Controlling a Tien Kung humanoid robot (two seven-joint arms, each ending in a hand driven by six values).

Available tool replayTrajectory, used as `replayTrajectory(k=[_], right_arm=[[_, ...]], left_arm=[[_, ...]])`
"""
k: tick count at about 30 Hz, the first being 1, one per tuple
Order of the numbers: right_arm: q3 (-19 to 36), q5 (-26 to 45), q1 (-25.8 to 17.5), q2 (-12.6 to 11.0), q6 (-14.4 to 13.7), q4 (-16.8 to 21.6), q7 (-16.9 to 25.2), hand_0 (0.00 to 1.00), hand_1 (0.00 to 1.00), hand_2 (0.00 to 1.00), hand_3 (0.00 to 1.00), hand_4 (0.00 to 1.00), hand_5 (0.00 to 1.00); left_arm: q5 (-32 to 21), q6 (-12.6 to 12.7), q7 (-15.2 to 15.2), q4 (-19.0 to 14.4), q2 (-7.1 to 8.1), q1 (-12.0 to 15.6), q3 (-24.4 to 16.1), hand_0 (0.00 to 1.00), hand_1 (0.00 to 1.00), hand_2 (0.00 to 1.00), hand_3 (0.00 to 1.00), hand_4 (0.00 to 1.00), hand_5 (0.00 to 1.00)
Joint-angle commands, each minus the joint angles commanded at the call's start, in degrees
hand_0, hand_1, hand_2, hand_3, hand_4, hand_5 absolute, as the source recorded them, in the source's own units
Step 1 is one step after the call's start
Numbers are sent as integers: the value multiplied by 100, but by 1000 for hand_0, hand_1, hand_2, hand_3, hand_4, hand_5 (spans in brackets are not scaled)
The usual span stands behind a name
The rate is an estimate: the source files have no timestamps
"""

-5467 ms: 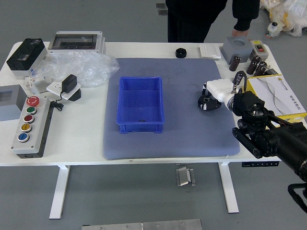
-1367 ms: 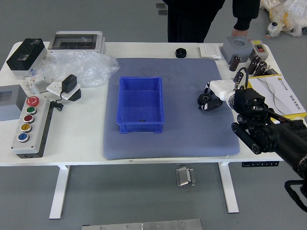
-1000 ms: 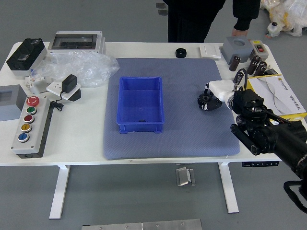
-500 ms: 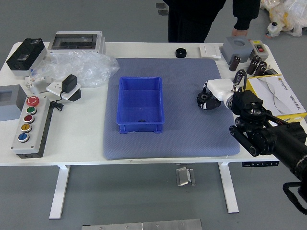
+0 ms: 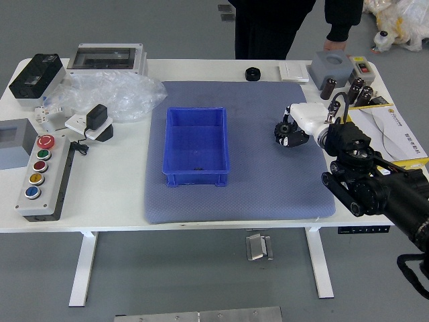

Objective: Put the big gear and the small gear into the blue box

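My right hand, black with a white back, is low over the right part of the blue-grey mat. A dark round shape shows at its left side; I cannot tell whether it is a gear or part of the hand. The blue box stands on the mat to the left, apart from the hand. Inside, near its front wall, is a small dark spot, too small to identify. A black round thing lies beyond the mat's far edge; whether it is a gear is unclear. My left arm is out of view.
Left of the mat are clear plastic wrap, a white-and-black device and a button panel. A yellow-edged tray and dark cylinders stand right. A person's hand rests at the far edge.
My right hand has shifted slightly left and its pose has changed a little, with small movements of the wrist and forearm. The blue box and the person's hand have stayed put.
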Motion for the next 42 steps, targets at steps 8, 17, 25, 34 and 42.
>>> replayTrajectory(k=[8,17,25,34,42], right_arm=[[189,-119,-7,-114,-32,358,-63,498,329,384,523,839,183],[308,-294,-36,-204,-48,904,-152,501,330,387,528,821,151],[304,-440,-53,-259,-31,1679,-293,501,331,387,529,822,151],[150,-508,-67,-147,22,2493,-436,502,331,387,528,822,151],[-79,-492,-6,225,39,2693,-496,502,332,387,528,823,152]], left_arm=[[-8,0,0,0,10,18,-6,850,817,799,821,677,304],[-10,0,-4,0,15,19,-24,850,817,799,821,677,305],[-8,-4,-4,0,20,27,-44,850,817,799,821,677,304],[5,-10,5,0,22,45,-62,850,817,798,821,676,303],[31,-19,12,0,17,43,-53,850,817,798,822,676,302]])
